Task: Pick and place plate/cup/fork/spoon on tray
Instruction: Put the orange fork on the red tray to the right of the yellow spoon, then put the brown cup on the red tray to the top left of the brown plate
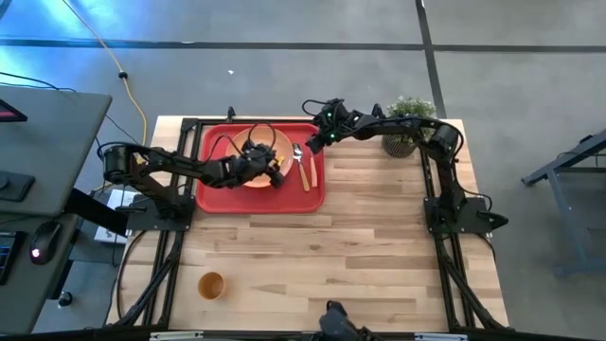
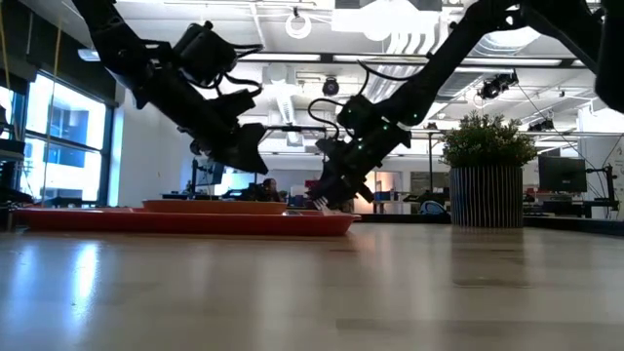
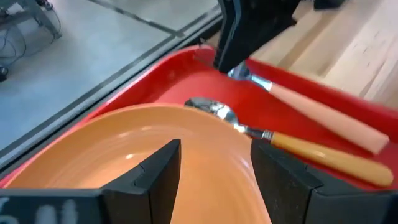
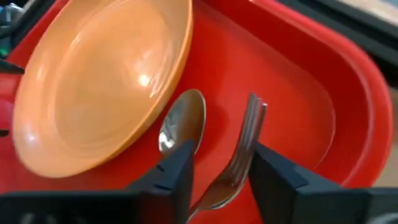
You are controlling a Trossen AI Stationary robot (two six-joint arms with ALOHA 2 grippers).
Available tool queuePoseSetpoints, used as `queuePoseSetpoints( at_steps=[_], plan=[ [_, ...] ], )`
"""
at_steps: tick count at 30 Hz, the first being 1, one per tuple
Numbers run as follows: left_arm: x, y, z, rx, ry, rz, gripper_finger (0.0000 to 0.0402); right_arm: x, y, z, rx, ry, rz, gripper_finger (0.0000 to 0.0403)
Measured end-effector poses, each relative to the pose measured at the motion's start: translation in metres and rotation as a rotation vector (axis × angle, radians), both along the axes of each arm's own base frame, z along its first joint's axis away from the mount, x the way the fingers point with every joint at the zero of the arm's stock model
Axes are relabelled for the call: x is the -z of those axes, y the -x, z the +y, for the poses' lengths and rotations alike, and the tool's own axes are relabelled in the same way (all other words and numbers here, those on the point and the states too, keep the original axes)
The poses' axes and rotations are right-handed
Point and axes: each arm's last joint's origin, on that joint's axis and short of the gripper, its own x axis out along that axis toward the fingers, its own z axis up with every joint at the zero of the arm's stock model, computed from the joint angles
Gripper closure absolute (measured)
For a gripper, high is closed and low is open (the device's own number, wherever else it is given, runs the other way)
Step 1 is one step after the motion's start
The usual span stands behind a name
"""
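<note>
The red tray [image 1: 213, 194] lies at the table's far left. The orange plate [image 1: 248, 142] rests flat on it. The spoon [image 4: 183, 118] lies on the tray floor beside the plate, with the fork [image 3: 323, 118] next to it. My right gripper [image 4: 221, 180] is part open around the fork at the tray's far right part [image 1: 311, 144]. My left gripper [image 3: 214, 174] hangs open and empty just above the plate's right rim [image 1: 275, 173], one finger over the plate and one outside it. The orange-yellow cup [image 1: 210, 284] stands on the table near the front left. My right gripper is opening, with the fork's neck, just behind the tines [image 4: 233, 168], between its two fingers. The fingers slant down from the table's far right side. The tines [image 2: 320, 203] show just above the tray's rim, and the salmon handle [image 1: 305, 172] slopes down toward the tray floor.
A potted plant [image 1: 402, 133] stands at the far right, close behind my right arm. Bare wooden table spreads over the middle and near right [image 1: 379, 256]. The tray's raised rim [image 2: 195, 222] stands around the plate and cutlery.
</note>
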Motion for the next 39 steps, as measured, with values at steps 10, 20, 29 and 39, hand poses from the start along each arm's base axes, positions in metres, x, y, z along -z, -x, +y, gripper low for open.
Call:
queuePoseSetpoints(
  at_steps=[10,20,29,39],
  plan=[
    [-0.009,0.012,-0.012,0.002,0.034,0.062,0.0216,-0.001,-0.003,0.006,-0.081,0.056,0.007,0.0203],
    [-0.045,0.040,-0.041,-0.013,0.039,0.032,0.0216,0.002,-0.001,0.012,-0.099,0.270,0.189,0.0203],
    [-0.047,0.059,-0.056,-0.026,0.121,0.083,0.0216,-0.037,-0.019,0.041,-0.096,0.552,0.177,0.0203],
    [-0.028,0.072,-0.077,0.029,0.218,0.181,0.0216,-0.057,-0.052,0.095,-0.247,0.607,-0.062,0.0203]
  ],
)
